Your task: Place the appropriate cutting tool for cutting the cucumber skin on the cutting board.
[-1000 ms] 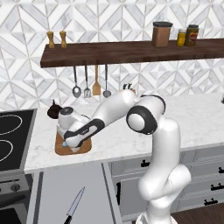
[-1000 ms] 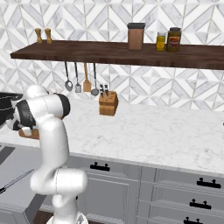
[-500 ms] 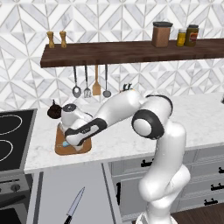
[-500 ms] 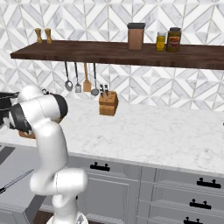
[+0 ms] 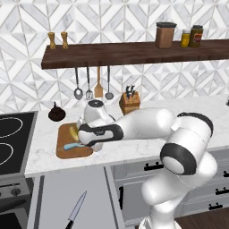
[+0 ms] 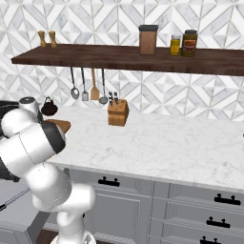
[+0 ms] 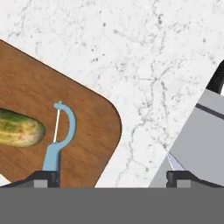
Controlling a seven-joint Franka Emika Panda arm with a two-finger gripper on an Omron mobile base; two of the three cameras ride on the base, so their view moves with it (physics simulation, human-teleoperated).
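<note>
The light-blue peeler (image 7: 60,140) lies flat on the brown wooden cutting board (image 7: 94,144), its looped blade head pointing away from the camera in the hand view and its handle running down toward the bottom edge of that view. Just beside it on the board, close but apart, lies the stubby yellow-green cucumber (image 7: 19,127). The gripper (image 7: 111,177) hangs above the near edge of the board with its jaws spread wide and nothing between them; one dark fingertip sits over the peeler's handle end and the other over the edge of the white marble tabletop (image 7: 148,57), where the grey cabinet front falls away. In the left base view the board (image 5: 67,151) rests on the tabletop (image 5: 134,147) next to the black stove (image 5: 11,138), with the peeler (image 5: 70,146) a pale blue streak across it and the cucumber (image 5: 73,133) behind that, partly covered by the arm's dark wrist. A small dark round pot (image 5: 56,113) stands behind the board and a wooden knife block (image 5: 129,101) stands farther along by the wall. A long knife (image 5: 76,210) with a black handle lies low in front of the cabinets. In the right base view a corner of the board (image 6: 61,126) peeks out from behind the white arm, and the knife block (image 6: 117,110) stands well apart from it on the tabletop (image 6: 181,147), beneath a dark wooden shelf (image 6: 128,52) carrying jars.
</note>
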